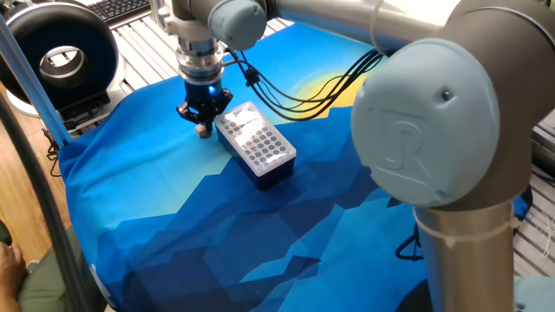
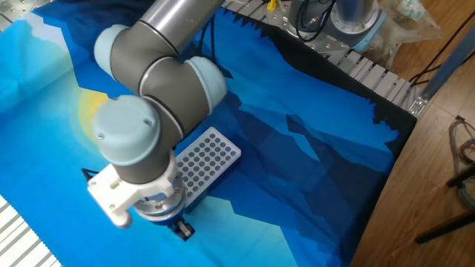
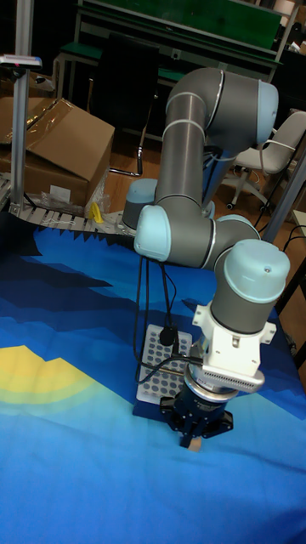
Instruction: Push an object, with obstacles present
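Observation:
The object, a tiny tan cube (image 1: 204, 132), rests on the blue cloth just off the left end of the obstacle. In the tall fixed view the cube (image 3: 195, 444) shows right at my fingertips. My gripper (image 1: 205, 124) points straight down over it, fingers together and touching the cube from behind. The obstacle is a white-topped box (image 1: 256, 143) with a grid of dark holes and dark blue sides; this box (image 2: 200, 167) lies beside my wrist, and the box (image 3: 159, 367) is partly hidden behind the gripper (image 3: 195, 433). In the other fixed view my gripper (image 2: 182, 231) hides the cube.
A blue patterned cloth (image 1: 173, 243) covers the table. A black round device (image 1: 56, 52) stands past the cloth's far left corner. Slatted metal table edges (image 2: 364, 70) border the cloth. A cardboard box (image 3: 55, 157) and a chair (image 3: 268, 166) are behind the table.

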